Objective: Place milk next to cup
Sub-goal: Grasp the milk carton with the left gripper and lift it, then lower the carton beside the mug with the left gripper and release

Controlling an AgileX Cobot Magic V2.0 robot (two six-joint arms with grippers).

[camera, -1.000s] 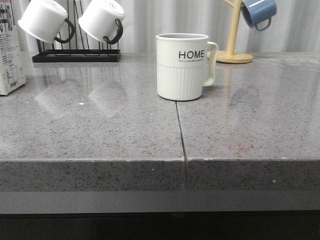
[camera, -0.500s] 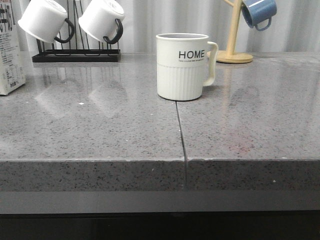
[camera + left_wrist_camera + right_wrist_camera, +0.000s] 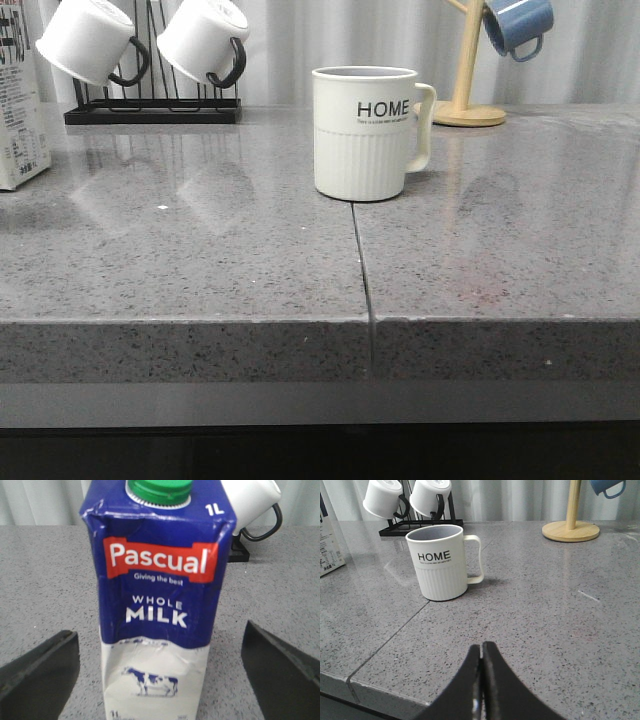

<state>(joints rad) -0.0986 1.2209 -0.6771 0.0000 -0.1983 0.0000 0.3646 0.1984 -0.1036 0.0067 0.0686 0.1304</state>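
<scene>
Nothing moved | milk [image 3: 157, 600] upright, label facing open left hand [image 3: 160, 672] | right hand [image 3: 481, 680] closed, empty

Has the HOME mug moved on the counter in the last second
No. In the front view the cup sits exactly where it did, its base still at the far end of the counter seam, handle pointing toward the wooden mug stand.

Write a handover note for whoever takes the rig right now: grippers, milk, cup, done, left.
Left gripper: open, fingers either side of the milk, not touching it.
Right gripper: shut, empty, short of the cup.
Milk stands upright at the counter's far left; cup mid-counter, upright, handle to the right.
Done: left arm lined up on the carton.
Left: grasp, carry, set beside cup.
</scene>
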